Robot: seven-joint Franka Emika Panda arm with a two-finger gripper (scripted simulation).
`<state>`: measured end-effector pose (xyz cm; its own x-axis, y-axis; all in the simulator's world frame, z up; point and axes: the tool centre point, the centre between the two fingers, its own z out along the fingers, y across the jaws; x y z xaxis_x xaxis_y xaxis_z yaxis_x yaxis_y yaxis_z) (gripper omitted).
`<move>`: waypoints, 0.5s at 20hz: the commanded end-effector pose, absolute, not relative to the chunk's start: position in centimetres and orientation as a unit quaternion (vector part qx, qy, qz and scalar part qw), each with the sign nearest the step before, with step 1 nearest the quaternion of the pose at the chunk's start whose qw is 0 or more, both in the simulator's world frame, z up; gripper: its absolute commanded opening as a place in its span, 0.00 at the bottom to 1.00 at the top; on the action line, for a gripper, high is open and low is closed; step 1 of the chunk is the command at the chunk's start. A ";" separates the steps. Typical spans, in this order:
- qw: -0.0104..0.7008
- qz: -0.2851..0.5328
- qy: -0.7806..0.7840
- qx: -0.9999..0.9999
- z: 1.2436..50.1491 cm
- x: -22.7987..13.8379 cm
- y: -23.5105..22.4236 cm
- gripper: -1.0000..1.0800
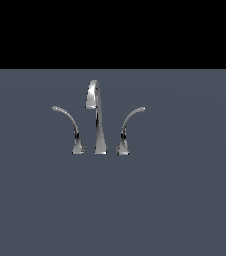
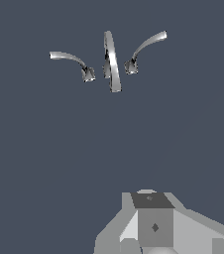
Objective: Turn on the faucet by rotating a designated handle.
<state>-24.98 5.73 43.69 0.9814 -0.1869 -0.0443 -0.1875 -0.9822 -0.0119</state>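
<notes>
Nearest the wrist camera sits the grey blocky gripper [image 2: 153, 225] of the arm; only its body shows, so I cannot tell whether the fingers are spread or pressed together. The exterior view does not show the arm at all. Bare slate-grey floor [image 1: 185, 200] lies between the gripper and the fixtures, which stand well apart from it.

Farther off stands the small shiny chrome faucet [image 1: 98, 120]. Its tall tapered spout with a hooked top [image 1: 99, 117] rises in the middle. On the exterior view's left is the designated handle [image 1: 71, 127], a slim chrome lever on a flared base with its thin tip arcing leftward. The mirror-image chrome lever arcing rightward [image 1: 127, 127] stands on the other side.

The main risk, as I judge it, is going to the wrong lever, since the two look alike. The spout stands near the handle's base, so a wide approach could knock it. The thin, polished tip may also slip off the fingers when pushed.
</notes>
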 end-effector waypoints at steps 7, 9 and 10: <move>0.008 0.020 0.183 -0.983 40.3 -23.0 9.4 0.00; 0.008 0.019 0.203 -0.979 39.5 -22.4 10.2 0.00; 0.008 0.019 0.214 -0.977 39.1 -22.1 10.6 0.00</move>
<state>-22.50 9.99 39.72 0.9213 -0.3867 -0.0413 -0.3873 -0.9219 -0.0075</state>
